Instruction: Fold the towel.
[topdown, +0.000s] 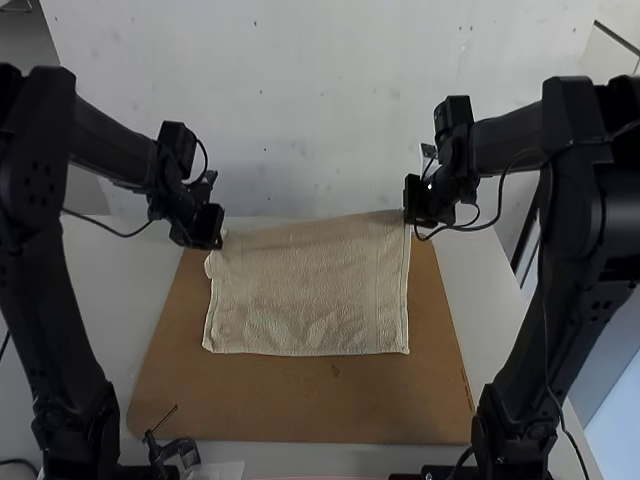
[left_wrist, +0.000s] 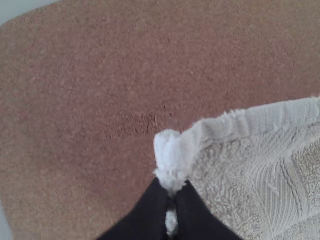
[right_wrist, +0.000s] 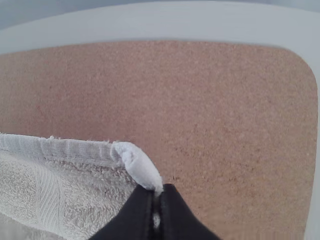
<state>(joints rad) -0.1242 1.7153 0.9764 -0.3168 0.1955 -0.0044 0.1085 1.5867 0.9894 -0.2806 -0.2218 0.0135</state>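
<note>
The beige towel (topdown: 310, 290) lies on the brown board, its near edge flat and its far edge lifted between the two arms. My left gripper (topdown: 218, 240) is at the towel's far left corner; in the left wrist view the left gripper (left_wrist: 171, 202) is shut on that corner of the towel (left_wrist: 240, 165). My right gripper (topdown: 410, 218) holds the far right corner, a little higher; the right wrist view has the right gripper (right_wrist: 156, 202) shut on a corner of the towel (right_wrist: 85, 185).
The brown board (topdown: 300, 405) extends past the towel on the near side and both sides. A white table (topdown: 110, 270) surrounds it. A small black clamp-like object (topdown: 175, 450) is at the near left edge.
</note>
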